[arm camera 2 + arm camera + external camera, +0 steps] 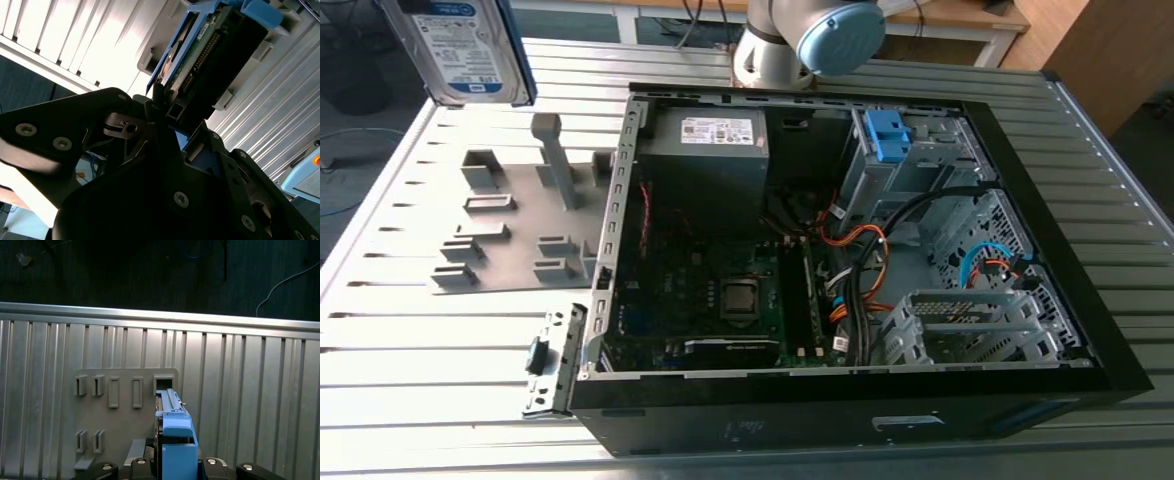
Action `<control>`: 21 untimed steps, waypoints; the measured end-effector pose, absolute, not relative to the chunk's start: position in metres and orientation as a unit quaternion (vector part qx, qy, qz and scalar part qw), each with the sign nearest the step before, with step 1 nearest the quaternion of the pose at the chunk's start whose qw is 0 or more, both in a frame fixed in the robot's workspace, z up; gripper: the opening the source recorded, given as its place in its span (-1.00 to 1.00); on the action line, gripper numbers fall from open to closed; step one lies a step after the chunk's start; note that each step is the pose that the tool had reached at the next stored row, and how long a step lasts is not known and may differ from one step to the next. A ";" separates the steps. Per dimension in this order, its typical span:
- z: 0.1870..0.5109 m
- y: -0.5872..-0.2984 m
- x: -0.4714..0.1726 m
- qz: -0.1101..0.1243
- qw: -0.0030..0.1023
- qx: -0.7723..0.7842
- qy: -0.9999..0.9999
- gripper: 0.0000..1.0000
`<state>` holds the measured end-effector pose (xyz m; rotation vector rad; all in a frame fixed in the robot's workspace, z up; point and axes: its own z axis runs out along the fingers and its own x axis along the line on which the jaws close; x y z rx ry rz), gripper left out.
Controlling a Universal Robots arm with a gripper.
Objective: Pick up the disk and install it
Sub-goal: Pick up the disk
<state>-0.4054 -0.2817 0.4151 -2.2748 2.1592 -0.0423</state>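
Fingers (158,102) of the gripper (170,112) are closed on one edge of the disk (454,50). It hangs upright in the air above the grey slotted holder plate (507,240), well apart from the open computer case (854,410). Since the hold looks to be at one end only, a swing could twist the disk, so the carry calls for a slow, even path. That path should pass high enough to clear the plate's posts and the case rim.

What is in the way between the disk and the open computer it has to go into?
Nothing visible. The disk hangs in the air, held by the gripper, above the grey holder plate. The computer case lies open beside it. Inside, orange and black cables run near the metal bays.
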 end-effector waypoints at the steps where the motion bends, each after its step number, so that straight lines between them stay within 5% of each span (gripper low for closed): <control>1: 0.416 -0.282 -0.405 -0.014 0.003 -0.725 0.688 -0.27; 21: 0.433 -0.282 -0.405 -0.013 0.003 -0.725 0.688 -0.27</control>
